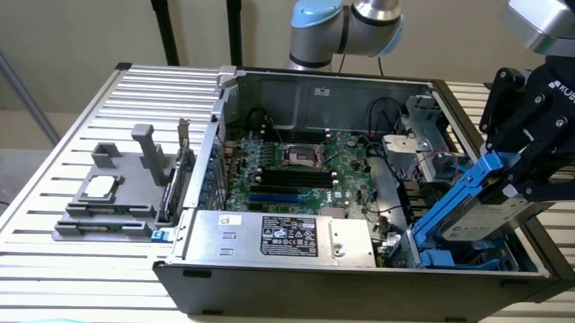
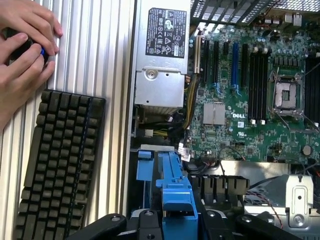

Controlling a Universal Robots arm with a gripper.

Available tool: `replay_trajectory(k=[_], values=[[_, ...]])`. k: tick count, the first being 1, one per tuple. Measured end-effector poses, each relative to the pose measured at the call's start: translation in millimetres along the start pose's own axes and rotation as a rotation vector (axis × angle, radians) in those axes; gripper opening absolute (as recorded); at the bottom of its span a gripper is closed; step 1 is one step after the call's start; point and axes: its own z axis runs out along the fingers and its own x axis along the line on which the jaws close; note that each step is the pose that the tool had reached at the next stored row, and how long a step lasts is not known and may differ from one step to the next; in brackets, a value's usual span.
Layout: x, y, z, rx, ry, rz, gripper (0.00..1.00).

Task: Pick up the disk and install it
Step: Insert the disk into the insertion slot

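- The disk [image 1: 489, 223] is off the surface and tilted steeply. Its labelled face looks up and out, and its blue rails [image 1: 456, 196] slant down into the corner of the computer case [image 1: 359, 296] at the exterior view's right.
- My fingers [image 1: 537, 176] are closed on the upper end of the disk, part-way shut with the carrier clamped between them. In the wrist view the black fingers [image 2: 115, 225] sit either side of the blue carrier [image 2: 175, 195].
- The lower end of the disk reaches in among the blue brackets [image 1: 462, 259] of the drive bay. I can't tell whether it touches them.
- The arm [image 1: 346, 27] rises behind the case, and the wrist comes in from above at the exterior view's right, angled down over that corner.
- Just beside the bay, along the case's near wall, lies the silver power supply [image 1: 287, 235]. The green motherboard [image 1: 297, 161] is past it.
- The case lies open on the slatted metal surface [image 1: 90, 269]. A grey holder [image 1: 112, 195] stands right beside the case, at the exterior view's left.
- In the wrist view a black keyboard [image 2: 60, 165] lies on the surface alongside the case. A person's hands [image 2: 22, 45] near one end of it hold a small dark thing.
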Motion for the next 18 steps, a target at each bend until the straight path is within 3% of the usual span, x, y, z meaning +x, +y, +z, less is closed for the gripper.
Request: replay_trajectory(k=[5, 15, 18], values=[[0.1, 4.9, 0.2, 0.0144, 0.0000, -0.001, 0.33], [-0.4, 6.8, -4.0, 0.0264, -0.0011, -0.002, 0.33], [-0.5, 8.0, -5.5, 0.0341, -0.0010, -0.004, 0.33]])
